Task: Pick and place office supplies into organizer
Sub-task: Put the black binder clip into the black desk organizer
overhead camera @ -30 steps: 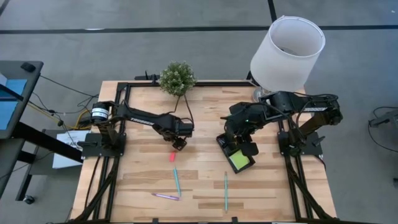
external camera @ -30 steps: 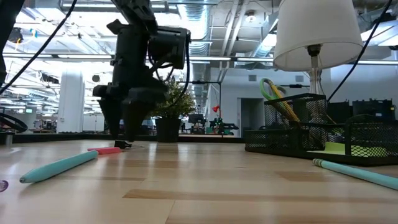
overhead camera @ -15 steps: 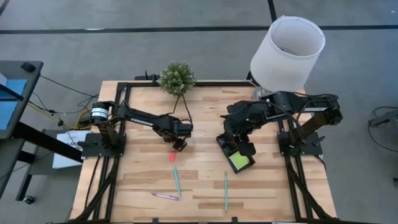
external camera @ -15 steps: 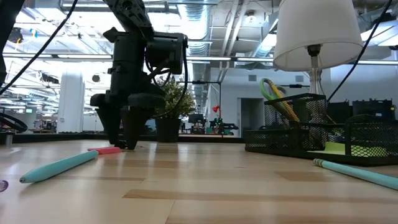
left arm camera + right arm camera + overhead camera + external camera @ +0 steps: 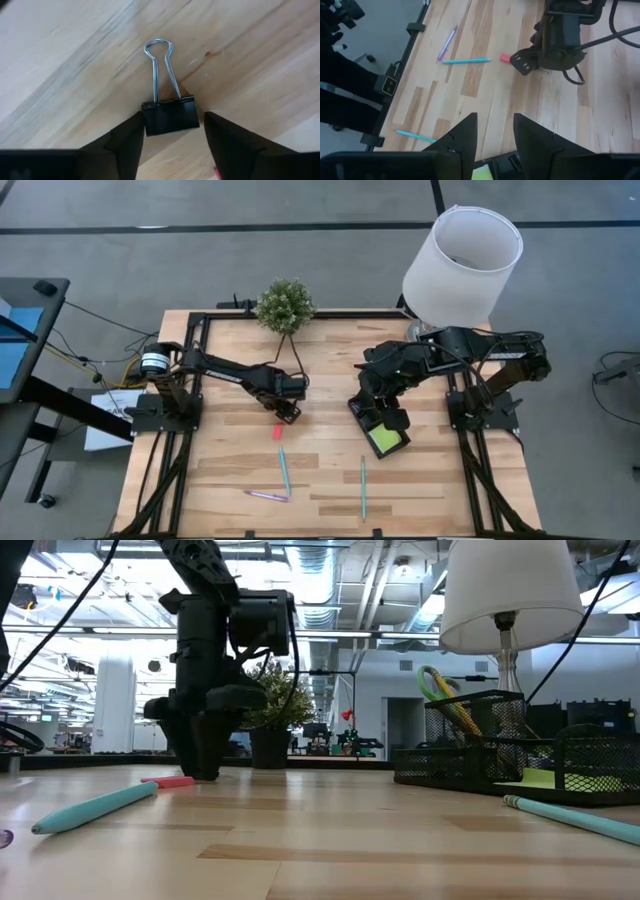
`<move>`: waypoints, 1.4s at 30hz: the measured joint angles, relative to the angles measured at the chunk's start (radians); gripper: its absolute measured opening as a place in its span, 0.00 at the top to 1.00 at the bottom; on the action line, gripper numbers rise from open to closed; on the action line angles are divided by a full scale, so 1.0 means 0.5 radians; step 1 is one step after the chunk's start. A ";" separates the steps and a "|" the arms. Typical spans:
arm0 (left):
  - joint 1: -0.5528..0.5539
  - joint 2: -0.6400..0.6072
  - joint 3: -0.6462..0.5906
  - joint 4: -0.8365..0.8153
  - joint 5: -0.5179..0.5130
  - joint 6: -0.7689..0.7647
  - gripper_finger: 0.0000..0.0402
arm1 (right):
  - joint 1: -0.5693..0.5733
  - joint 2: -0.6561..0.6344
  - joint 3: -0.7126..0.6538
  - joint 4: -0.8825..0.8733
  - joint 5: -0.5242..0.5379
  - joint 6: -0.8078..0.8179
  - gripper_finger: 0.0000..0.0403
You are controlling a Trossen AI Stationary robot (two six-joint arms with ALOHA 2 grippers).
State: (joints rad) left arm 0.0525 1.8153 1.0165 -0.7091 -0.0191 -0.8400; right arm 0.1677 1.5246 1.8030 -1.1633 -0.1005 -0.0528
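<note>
A small black binder clip [image 5: 171, 117] lies flat on the wood, its wire loops [image 5: 161, 65] pointing away from my left gripper [image 5: 172, 137]. That gripper stands fingers-down at the table [image 5: 288, 412] [image 5: 205, 775], open, with one finger on each side of the clip's black body. A pink eraser [image 5: 278, 432] lies just nearer the front edge. The black mesh organizer [image 5: 362, 408] [image 5: 600, 755] holds a lime-green sticky-note pad [image 5: 385, 438] and scissors [image 5: 445, 700]. My right gripper [image 5: 495, 135] hangs open above the organizer, holding nothing. My left gripper comes at the clip from above, pointing down, its fingers across the clip's black body. One finger [image 5: 131, 134] lies right at the body's side edge [image 5: 145, 120], and I cannot tell whether it touches. A thin strip of wood shows between the other finger [image 5: 220, 135] and the body.
Two teal pens [image 5: 284, 470] [image 5: 362, 488] and a purple pen [image 5: 265, 496] lie near the front edge. A potted plant [image 5: 285, 305] stands at the far edge, and a white-shaded lamp [image 5: 462, 255] at the far right corner.
My left gripper has come down to the table at the clip, and its fingers have drawn closer together.
</note>
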 joint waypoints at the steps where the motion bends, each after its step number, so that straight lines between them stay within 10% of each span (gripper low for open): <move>1: 0.000 0.000 -0.002 0.003 -0.007 -0.011 0.54 | 0.000 0.000 0.000 -0.001 0.000 0.000 0.71; 22: -0.002 0.034 0.153 0.061 -0.089 0.195 0.63 | 0.000 0.000 0.000 -0.002 0.000 0.000 0.71; 42: -0.165 0.093 0.658 1.199 -0.097 0.865 0.64 | 0.001 0.001 0.000 0.002 -0.001 0.000 0.71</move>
State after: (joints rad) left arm -0.0299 1.8617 1.3458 -0.1096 -0.0673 -0.4075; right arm 0.1680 1.5249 1.8030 -1.1625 -0.1009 -0.0527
